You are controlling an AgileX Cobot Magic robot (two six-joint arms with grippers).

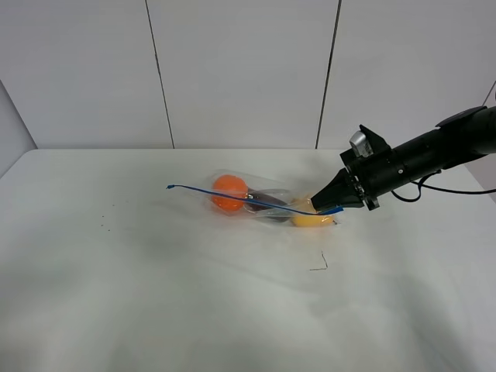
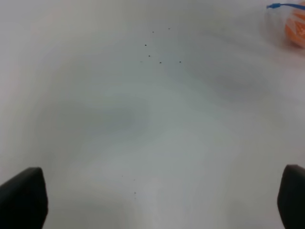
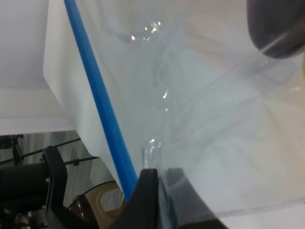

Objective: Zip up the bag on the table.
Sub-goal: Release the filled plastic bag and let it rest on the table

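Note:
The bag [image 1: 263, 203], clear plastic with an orange, a dark purple and a yellow fruit inside, lies mid-table [image 1: 155, 302]. Its blue zip strip [image 1: 232, 198] runs from a raised left end to the right end. My right gripper [image 1: 335, 206] reaches in from the right and is shut on that right end of the strip. In the right wrist view the blue zip strip [image 3: 97, 102] and crinkled film [image 3: 200, 119] run into the closed fingers [image 3: 150, 195]. My left gripper [image 2: 157, 200] is open above bare table; the bag's corner [image 2: 288, 21] shows far off.
A small black mark [image 1: 319, 263] lies on the table in front of the bag. A few tiny dark specks [image 1: 105, 223] sit to the left. A white panelled wall [image 1: 240, 70] stands behind the table's far edge.

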